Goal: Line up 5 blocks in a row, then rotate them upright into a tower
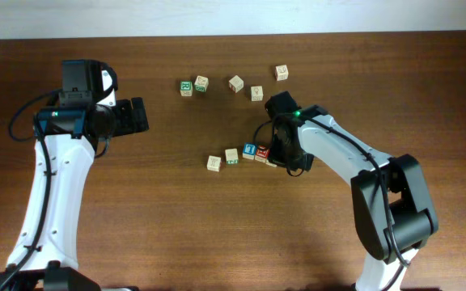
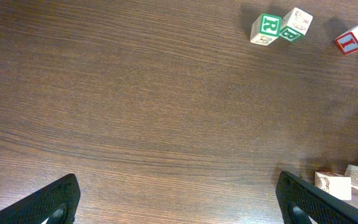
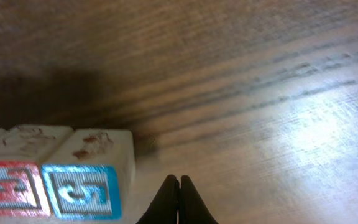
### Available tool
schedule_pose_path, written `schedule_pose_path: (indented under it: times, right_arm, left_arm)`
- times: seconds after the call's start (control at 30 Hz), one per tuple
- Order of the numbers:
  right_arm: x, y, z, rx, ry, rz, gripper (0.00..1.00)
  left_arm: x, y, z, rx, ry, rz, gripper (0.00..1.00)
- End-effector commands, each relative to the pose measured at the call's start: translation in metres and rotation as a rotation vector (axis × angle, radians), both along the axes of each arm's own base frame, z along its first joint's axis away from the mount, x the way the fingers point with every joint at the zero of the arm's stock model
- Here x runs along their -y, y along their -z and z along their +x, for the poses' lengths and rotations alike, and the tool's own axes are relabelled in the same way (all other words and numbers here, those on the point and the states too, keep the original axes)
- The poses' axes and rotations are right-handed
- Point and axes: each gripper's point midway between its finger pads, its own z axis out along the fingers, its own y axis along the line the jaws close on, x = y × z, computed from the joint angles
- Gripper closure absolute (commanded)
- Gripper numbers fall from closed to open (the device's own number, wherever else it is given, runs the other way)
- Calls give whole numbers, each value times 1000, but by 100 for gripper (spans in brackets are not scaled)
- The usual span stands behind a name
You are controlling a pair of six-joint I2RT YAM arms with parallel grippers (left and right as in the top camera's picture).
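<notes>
**Table** (image 1: 217, 234): dark wood-grain top with a pale strip along its 12 o'clock edge in the overhead view. There is broad bare wood at 6 o'clock and at centre-left.

**Row, just right of centre, running 9 to 3 o'clock:** tan block (image 1: 213, 163), green-marked block (image 1: 231, 156), blue block (image 1: 249, 151), red block (image 1: 262, 153). The 3 o'clock end is hidden under the right arm (image 1: 338, 149).

**Right gripper** (image 3: 179, 190): fingers pressed together and empty, low over the wood. A blue-faced block (image 3: 82, 190) lies near at 9 o'clock, not touching.

**Left gripper** (image 1: 142, 115): fingers spread wide, holding nothing, at 9 o'clock, well apart from the row.

**Loose cubes:** five scattered at 12 o'clock of the row, the green-faced cube (image 1: 186, 87) leftmost.
</notes>
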Motion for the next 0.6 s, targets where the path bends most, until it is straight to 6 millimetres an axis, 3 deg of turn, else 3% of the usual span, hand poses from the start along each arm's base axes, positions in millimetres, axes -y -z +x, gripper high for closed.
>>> schedule_pose_path:
  times: [0.0, 0.13, 0.3, 0.57]
  right_arm:
    - [1, -3, 9, 49, -25, 0, 96]
    - [-5, -4, 25, 114, -63, 21, 96]
    - [-19, 7, 32, 121, -144, 74, 96]
    - [-36, 1, 52, 216, -321, 120, 95]
  left_arm:
    - [-3, -7, 3, 18, -19, -3, 1]
    - [-3, -7, 3, 18, -19, -3, 1]
    - [-3, -7, 3, 18, -19, -3, 1]
    - [-3, -7, 3, 18, -19, -3, 1]
